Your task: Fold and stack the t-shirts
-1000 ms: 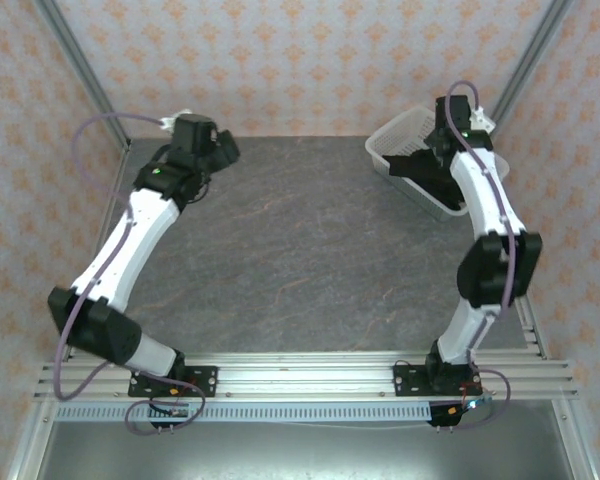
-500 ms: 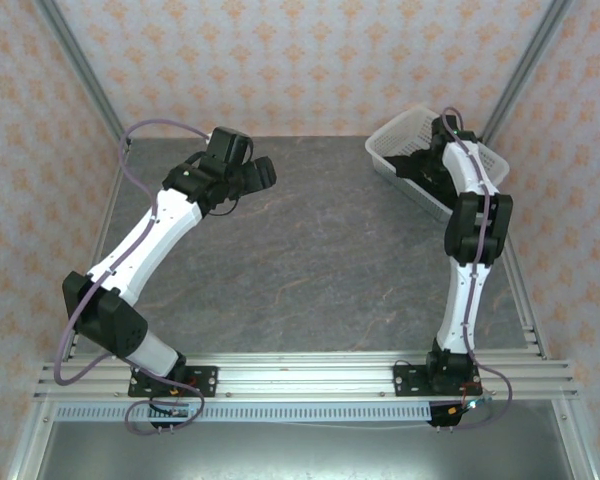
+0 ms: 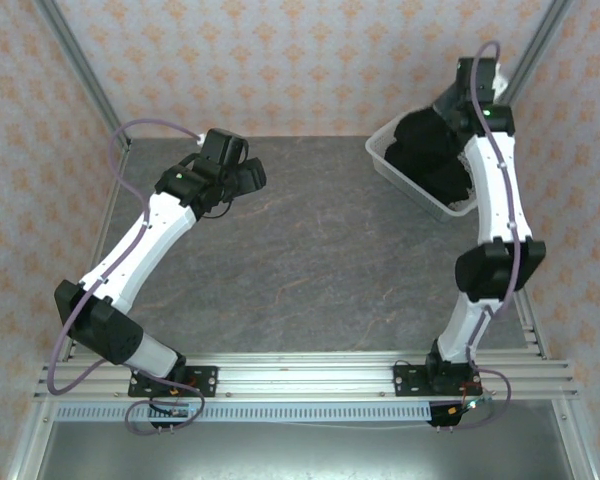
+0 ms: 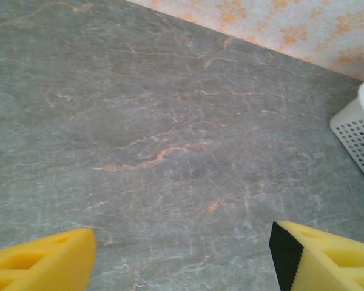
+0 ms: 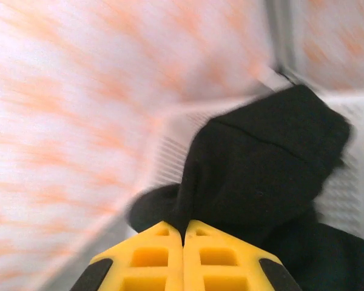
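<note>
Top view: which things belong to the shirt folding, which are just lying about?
Job: black t-shirt; right claw, shut on it; left claw, open.
Lying about: white mesh basket under the shirt; grey table.

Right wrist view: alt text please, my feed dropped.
The right gripper, shut, pinches a bunched black t-shirt, with the white mesh basket behind it. The orange-patterned wall is blurred.
</note>
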You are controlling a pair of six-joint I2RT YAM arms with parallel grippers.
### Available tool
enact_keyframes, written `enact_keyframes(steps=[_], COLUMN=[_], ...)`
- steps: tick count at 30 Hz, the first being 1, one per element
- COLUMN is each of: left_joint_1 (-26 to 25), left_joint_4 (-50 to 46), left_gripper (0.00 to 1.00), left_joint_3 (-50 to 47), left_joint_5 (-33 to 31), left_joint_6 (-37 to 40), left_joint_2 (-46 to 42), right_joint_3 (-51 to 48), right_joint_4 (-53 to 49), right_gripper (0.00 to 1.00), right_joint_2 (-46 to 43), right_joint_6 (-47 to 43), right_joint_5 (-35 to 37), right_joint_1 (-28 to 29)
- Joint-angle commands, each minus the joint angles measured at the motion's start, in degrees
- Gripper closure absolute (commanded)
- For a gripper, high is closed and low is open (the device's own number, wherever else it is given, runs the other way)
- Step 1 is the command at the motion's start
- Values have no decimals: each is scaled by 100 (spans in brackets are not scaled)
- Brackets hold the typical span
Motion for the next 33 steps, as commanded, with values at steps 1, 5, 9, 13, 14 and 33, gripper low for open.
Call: enact_keyframes(steps=[1,5,9,13,14,33], left_joint_1=[-25,-25,-20,-20,-20,41], left_joint_4=[-310,-403,-505,-553,-586,-1533], left_gripper=[23,23,22,22,22,13], left_joint_3=[67,125,100,30,12,-920], left_joint_5=[-601,-921,-1347,-1599,-1671,-3466], left_joint_6=[-80,-134,-231,-248,-270,-1197], left_joint_2=[-123,-135,-272,-449,-494,-1719], right_joint_3=[530,1061,1859,2491,2594,552], right_joint_4=[636,1091,1151,1177,1222,-88], right_gripper=[100,100,100,100,100,54], right_joint_2=[-512,-688,-568,-340,-271,1411], right_joint_6=[-466,-693,-741,-834,-827,-842], right_joint_5=[-159,-649,-1071,-1322,-1399,-2638], right_joint_1=[420,951,1509,2253,2444,4592])
